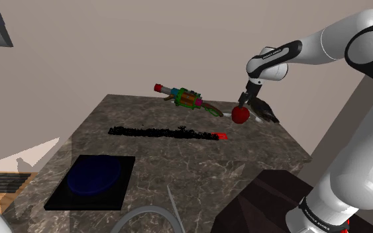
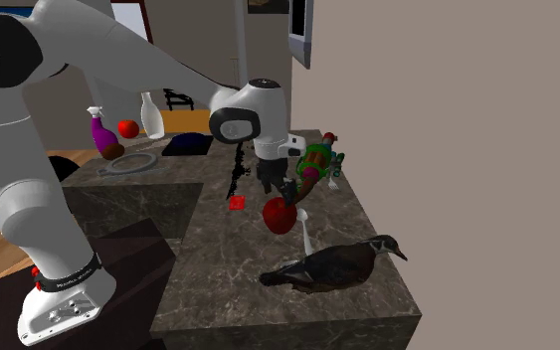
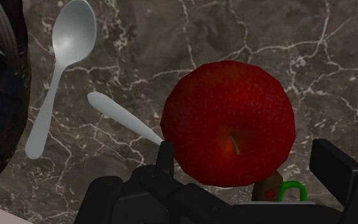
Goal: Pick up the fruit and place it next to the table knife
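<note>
A red apple point(image 3: 229, 121) sits between the black fingers of my gripper point(image 3: 247, 159). The one finger point(image 3: 165, 154) is at the apple's edge, while the other finger point(image 3: 336, 167) stands a little apart from it, so the jaws are open. A pale table knife point(image 3: 123, 116) lies on the dark marble top and its end runs under the apple. A grey spoon point(image 3: 66, 44) lies beside the knife. In the shoulder view the apple point(image 1: 240, 114) is at the far right of the table point(image 1: 178, 165), right under the gripper point(image 1: 246, 102). Whether the apple rests on the marble I cannot tell.
A dark bird figure point(image 2: 332, 266) stands close by the apple point(image 2: 280, 214). A colourful toy point(image 1: 188, 98) lies at the table's back edge. A long black strip with a red end point(image 1: 165, 132) crosses the middle. A dark blue plate on a black mat point(image 1: 95, 175) sits near the front.
</note>
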